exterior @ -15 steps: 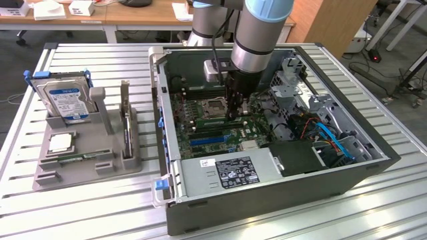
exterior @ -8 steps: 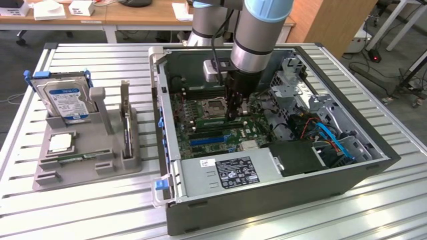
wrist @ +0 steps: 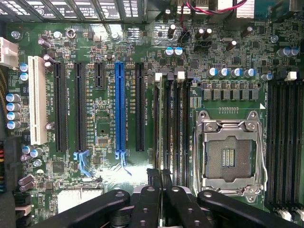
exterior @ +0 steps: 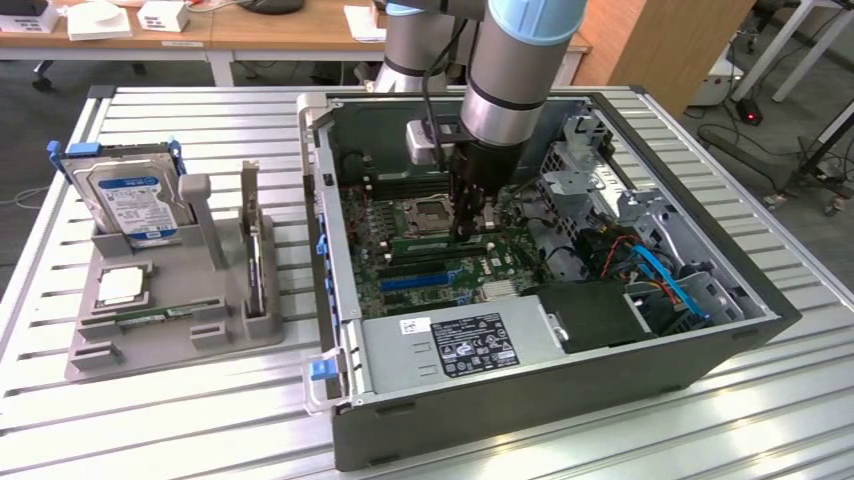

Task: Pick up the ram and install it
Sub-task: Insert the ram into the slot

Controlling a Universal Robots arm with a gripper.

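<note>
- The ram (exterior: 416,243) shows in the exterior view as a thin, narrow green stick. Its chips are too small to make out.
- It stands on its long edge in a memory slot of the motherboard (exterior: 367,215), inside the open computer case (exterior: 534,420). The slot is near the middle of the board, just beside the CPU socket (exterior: 430,212), between the socket and the blue expansion slot (exterior: 407,281).
- The arm (exterior: 514,90) reaches in from the far edge of the case. Its last grey and blue segment leans down steeply, and the black gripper (exterior: 467,232) points almost straight down at the board.
- The fingertips are at the end of the ram that lies toward the middle of the case.
- In the wrist view the two fingers (wrist: 153,180) are pressed together over the near end of the memory slots, so the claw is closed. I cannot tell if the tips pinch the edge of the stick or only touch it from above.
- The long axis of the ram is level and parallel to the blue expansion slot. One end points to the case edge with the blue latches, at the exterior view's left, and the other end is under the gripper.
</note>
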